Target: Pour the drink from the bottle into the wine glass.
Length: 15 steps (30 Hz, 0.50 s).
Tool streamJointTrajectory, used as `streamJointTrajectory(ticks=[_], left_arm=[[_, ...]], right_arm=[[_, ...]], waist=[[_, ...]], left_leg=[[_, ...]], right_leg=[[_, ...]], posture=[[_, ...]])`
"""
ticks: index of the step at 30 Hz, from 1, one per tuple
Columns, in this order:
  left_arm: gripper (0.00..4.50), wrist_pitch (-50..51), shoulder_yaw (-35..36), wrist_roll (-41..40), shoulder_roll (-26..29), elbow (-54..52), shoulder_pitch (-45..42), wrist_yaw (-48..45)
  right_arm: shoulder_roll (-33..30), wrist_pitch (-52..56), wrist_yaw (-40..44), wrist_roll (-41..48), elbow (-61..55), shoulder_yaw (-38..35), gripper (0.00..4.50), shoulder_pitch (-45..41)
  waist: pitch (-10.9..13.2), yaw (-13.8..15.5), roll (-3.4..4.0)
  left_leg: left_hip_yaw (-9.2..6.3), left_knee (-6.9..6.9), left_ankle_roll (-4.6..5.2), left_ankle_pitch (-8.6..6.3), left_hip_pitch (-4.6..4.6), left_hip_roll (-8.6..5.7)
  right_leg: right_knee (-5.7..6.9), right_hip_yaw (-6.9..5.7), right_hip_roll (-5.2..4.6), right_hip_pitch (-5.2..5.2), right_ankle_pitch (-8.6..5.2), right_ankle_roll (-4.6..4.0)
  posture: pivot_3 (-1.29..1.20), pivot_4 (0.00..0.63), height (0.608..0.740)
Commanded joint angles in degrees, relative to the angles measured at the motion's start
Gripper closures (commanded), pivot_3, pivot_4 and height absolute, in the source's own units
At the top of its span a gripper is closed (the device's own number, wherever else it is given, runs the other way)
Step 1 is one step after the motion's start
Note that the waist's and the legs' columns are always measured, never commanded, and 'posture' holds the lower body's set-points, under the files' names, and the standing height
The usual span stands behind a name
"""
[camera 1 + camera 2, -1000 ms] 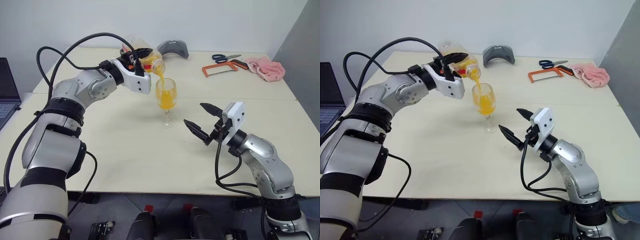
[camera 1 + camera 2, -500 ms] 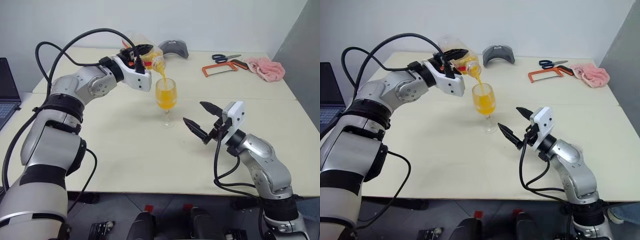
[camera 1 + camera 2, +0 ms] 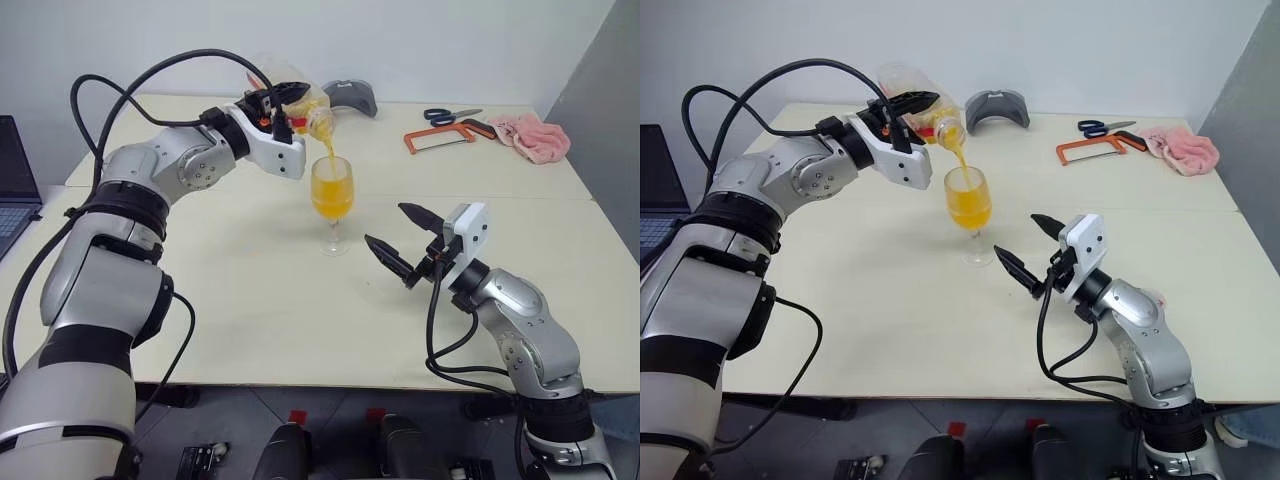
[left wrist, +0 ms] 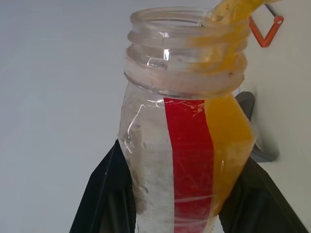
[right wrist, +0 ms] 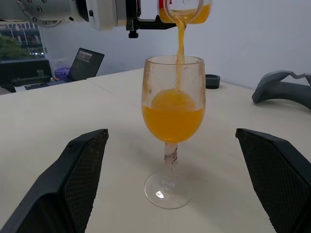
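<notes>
The clear bottle [image 3: 300, 111] with a red-and-white stripe is tipped mouth-down over the wine glass [image 3: 332, 195], and my left gripper [image 3: 285, 103] is shut on its body. Its cap is off. A thin stream of orange drink [image 5: 180, 43] runs from the bottle's mouth into the bowl. The stemmed glass stands upright on the cream table [image 3: 250, 300], about half full of drink [image 5: 172, 116]. In the left wrist view the bottle [image 4: 184, 145] sits between my two black fingers, with some drink left along one side. My right gripper [image 3: 386, 224] hovers open just right of the glass, touching nothing.
At the table's far edge lie a grey curved object [image 3: 347, 97], blue-handled scissors [image 3: 450, 115], an orange hacksaw [image 3: 440, 138] and a pink cloth [image 3: 535, 135]. A laptop [image 3: 15, 180] sits at the far left. A seam crosses the table behind the glass.
The drink in the glass stands a little higher than before, and the stream keeps running. The bottle is tilted slightly more. The right gripper has stayed where it was.
</notes>
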Motion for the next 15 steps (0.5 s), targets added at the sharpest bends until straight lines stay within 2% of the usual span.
streamJointTrajectory(ticks=[1,15], left_arm=[[2.84,-0.1,0.4,-0.3,0.1,-0.1,-2.2,1.3],[2.84,0.2,0.8,-1.1,-0.2,0.2,-1.9,0.8]], right_arm=[[0.1,-1.4,-0.3,-0.1,-2.7,0.0,0.0,-0.4],[-0.1,-1.2,-0.4,0.1,-2.9,0.3,0.0,-0.1]], waist=[[0.0,0.0,0.0],[0.0,0.0,0.0]], left_leg=[[0.0,0.0,0.0,0.0,0.0,0.0],[0.0,0.01,0.0,0.0,0.0,0.0]], right_leg=[[0.0,0.0,0.0,0.0,0.0,0.0],[0.01,0.0,0.0,0.0,0.0,0.0]], posture=[[0.0,0.15,0.74],[0.0,0.15,0.74]])
